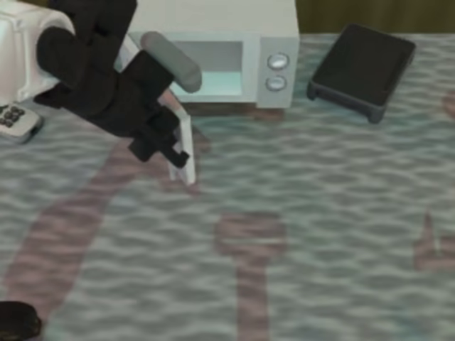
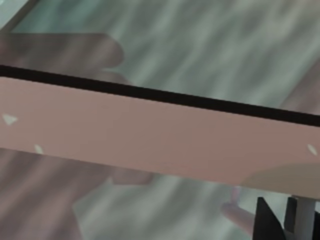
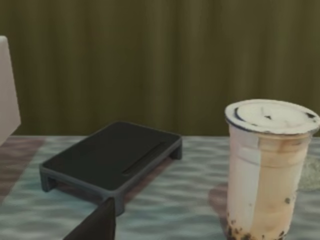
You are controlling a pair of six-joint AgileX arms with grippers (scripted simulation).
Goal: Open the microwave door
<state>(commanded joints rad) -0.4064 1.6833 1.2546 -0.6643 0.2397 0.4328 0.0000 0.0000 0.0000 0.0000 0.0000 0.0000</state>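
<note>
The white microwave [image 1: 220,32] stands at the back of the table, its two silver knobs [image 1: 277,71] on the right panel. The microwave door [image 1: 187,149] stands swung out towards the front, seen edge-on, so the pale teal interior [image 1: 213,67] is exposed. My left gripper [image 1: 169,148] is at the door's free end, shut on its edge. In the left wrist view the door [image 2: 150,135] fills the frame as a pinkish band, with a dark finger [image 2: 267,222] beside a grey strip. My right gripper [image 3: 100,225] shows only one dark fingertip and is out of the top view.
A flat black box [image 1: 362,67] lies right of the microwave, also in the right wrist view [image 3: 112,160]. A lidded drink cup [image 3: 265,170] stands near it. A keypad [image 1: 15,119] sits at the back left; a dark lump [image 1: 18,321] lies front left.
</note>
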